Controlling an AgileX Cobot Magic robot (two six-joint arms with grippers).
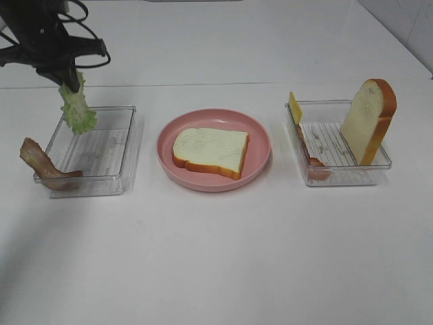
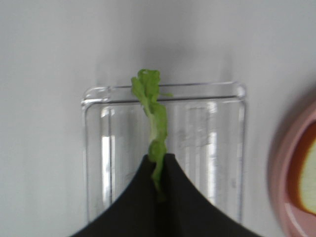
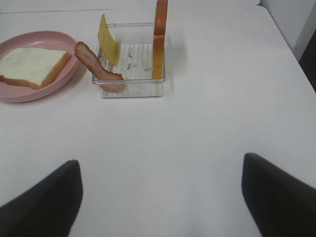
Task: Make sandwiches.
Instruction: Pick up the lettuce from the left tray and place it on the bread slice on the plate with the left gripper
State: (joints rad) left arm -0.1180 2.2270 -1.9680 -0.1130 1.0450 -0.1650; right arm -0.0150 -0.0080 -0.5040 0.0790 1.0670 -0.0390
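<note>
We are pinching lettuce [image 1: 78, 108] by its narrow end in left tool [image 1: 70, 87], leaf hanging over left tray [image 1: 95, 186]; right tool [image 3: 160, 160] spread wide, holding nothing, hovering over desk [image 1: 216, 257]. On plate [image 1: 260, 162], bread [image 1: 210, 150] lying flat, bare. We are fearing: thin grip slipping mid-swing, leaf dropping on desk; floppy leaf folding, landing half off bread; low carry snagging tray wall.

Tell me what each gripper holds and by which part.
The left gripper pinches the lettuce leaf by its upper end; it hangs above a clear tray. The right gripper is open, holding nothing.
</note>
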